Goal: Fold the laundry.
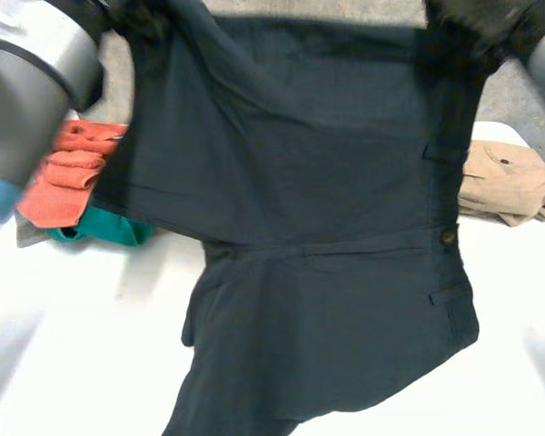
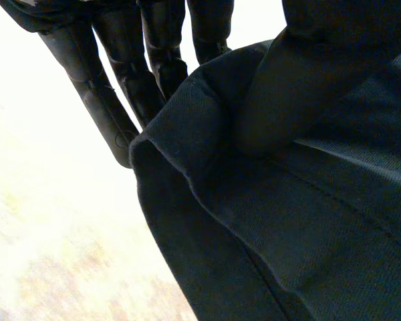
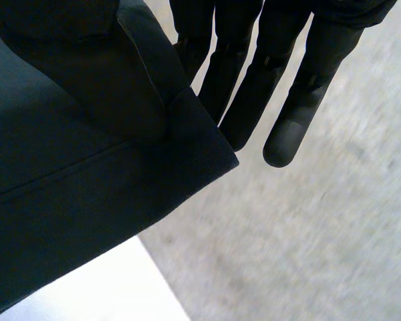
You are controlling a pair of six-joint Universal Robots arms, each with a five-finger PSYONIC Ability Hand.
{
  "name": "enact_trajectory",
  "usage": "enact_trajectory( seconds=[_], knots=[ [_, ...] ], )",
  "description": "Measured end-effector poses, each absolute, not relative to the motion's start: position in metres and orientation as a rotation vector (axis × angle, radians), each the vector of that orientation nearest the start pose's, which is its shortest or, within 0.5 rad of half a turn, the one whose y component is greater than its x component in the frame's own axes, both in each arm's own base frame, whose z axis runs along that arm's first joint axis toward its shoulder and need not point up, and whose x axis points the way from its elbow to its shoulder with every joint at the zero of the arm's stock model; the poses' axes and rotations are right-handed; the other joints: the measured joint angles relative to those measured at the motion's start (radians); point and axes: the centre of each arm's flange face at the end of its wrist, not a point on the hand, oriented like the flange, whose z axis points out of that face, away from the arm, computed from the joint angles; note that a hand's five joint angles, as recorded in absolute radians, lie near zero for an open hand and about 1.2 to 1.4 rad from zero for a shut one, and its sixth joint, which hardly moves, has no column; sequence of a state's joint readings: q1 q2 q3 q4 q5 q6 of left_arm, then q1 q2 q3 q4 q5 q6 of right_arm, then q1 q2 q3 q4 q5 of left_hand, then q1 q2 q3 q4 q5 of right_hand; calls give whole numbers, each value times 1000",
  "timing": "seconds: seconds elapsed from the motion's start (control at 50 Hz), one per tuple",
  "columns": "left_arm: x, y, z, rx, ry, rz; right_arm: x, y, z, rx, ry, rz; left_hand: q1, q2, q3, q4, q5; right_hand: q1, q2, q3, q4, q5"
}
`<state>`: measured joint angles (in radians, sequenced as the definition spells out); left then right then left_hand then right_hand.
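A dark navy pair of trousers (image 1: 309, 209) hangs spread between my two hands, its lower part with the waistband and button resting on the white table (image 1: 73, 336). My left hand (image 1: 141, 14) holds the upper left corner. In the left wrist view the straight fingers (image 2: 120, 87) lie behind the hem (image 2: 287, 227) and the thumb presses it against them. My right hand (image 1: 463, 23) holds the upper right corner. In the right wrist view its fingers (image 3: 287, 100) are straight behind the cloth corner (image 3: 67, 187), with the thumb pinching from the front.
An orange cloth (image 1: 68, 173) lies folded on a teal one (image 1: 109, 227) at the table's left. A tan garment (image 1: 513, 182) lies at the right. Grey floor shows beyond the table's far edge.
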<state>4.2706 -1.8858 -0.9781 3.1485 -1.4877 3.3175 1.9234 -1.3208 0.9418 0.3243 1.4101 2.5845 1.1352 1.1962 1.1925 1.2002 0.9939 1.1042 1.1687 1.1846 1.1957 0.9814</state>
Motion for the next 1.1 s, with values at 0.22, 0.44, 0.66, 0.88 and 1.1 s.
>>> enact_trajectory(
  seconds=[0.22, 0.44, 0.66, 0.88, 1.1],
  knots=[
    [-328, -397, 308, 762, 1798, -2669, 299, -393, 284, -941, 1864, -2541, -186, -200, -177, -179, -165, -246, -261, -254, -256, -233],
    [-327, -411, 300, 698, 1713, -2716, 318, -406, 258, -942, 1775, -2573, -944, -994, -983, -999, -948, -883, -965, -979, -990, -934],
    [-305, -321, 287, 734, 2077, -2401, 282, -348, 278, -1206, 1933, -2217, -944, -995, -983, -999, -948, -883, -965, -979, -990, -934],
    [-283, -170, 215, 1051, 2567, -1885, 224, -306, 201, -1534, 2128, -1683, -728, -811, -808, -812, -777, -763, -829, -840, -850, -805],
    [-277, -149, 158, 1101, 2698, -1660, 211, -313, 149, -1674, 2109, -1642, -662, -726, -721, -722, -689, -633, -703, -714, -723, -680]
  ],
)
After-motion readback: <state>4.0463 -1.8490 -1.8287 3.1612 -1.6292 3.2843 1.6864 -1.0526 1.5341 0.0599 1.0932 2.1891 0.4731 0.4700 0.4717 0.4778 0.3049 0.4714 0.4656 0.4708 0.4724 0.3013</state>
